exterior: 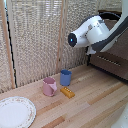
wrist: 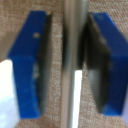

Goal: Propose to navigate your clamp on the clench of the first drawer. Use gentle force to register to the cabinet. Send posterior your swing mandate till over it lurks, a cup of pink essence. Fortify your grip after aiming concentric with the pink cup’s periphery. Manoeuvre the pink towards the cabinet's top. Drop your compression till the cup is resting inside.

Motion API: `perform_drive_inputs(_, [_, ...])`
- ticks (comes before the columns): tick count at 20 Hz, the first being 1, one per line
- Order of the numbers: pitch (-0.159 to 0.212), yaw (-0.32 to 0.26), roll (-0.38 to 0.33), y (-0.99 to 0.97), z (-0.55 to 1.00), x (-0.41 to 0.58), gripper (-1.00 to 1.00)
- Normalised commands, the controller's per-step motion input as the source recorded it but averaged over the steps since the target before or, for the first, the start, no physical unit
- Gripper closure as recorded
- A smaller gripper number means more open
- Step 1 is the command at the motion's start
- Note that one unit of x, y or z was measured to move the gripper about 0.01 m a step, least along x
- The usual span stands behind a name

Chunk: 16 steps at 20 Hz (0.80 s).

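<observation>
In the wrist view the clamp [wrist: 70,65] shows its two dark-blue fingers [wrist: 30,65] standing apart on either side of a slim silver bar — the clench [wrist: 75,55] — which runs between them so the jaws are closed onto the bar, holding it. Behind the bar lies a blurred brownish surface. In the exterior view the white robot arm [exterior: 95,30] reaches toward the dark brown wooden cabinet [exterior: 112,62] at the exterior view's right, where it hides the gripper itself. A silver bar handle [exterior: 106,59] shows on a drawer front below the arm. Well apart, on the light wooden table [exterior: 95,107], the small pink cup [exterior: 49,86] stands upright — just beside a blue cup [exterior: 65,77] and a small yellow block [exterior: 67,92]. A white patterned plate [exterior: 15,111] sits toward the exterior view's left.
</observation>
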Motion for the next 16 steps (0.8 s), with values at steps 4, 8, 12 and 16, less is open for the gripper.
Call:
perform_drive_inputs(4, [0.001,0.033,0.083,0.38,0.74,0.181,-1.0])
perform_drive_inputs(8, [-0.032,-0.027,0.076,0.49,0.84,0.164,-1.0])
perform_drive_inputs(12, [-0.069,-0.151,0.102,0.55,0.65,0.144,-1.0])
perform_drive_inputs(16, [-0.012,-0.193,0.266,0.35,0.24,0.091,-1.0])
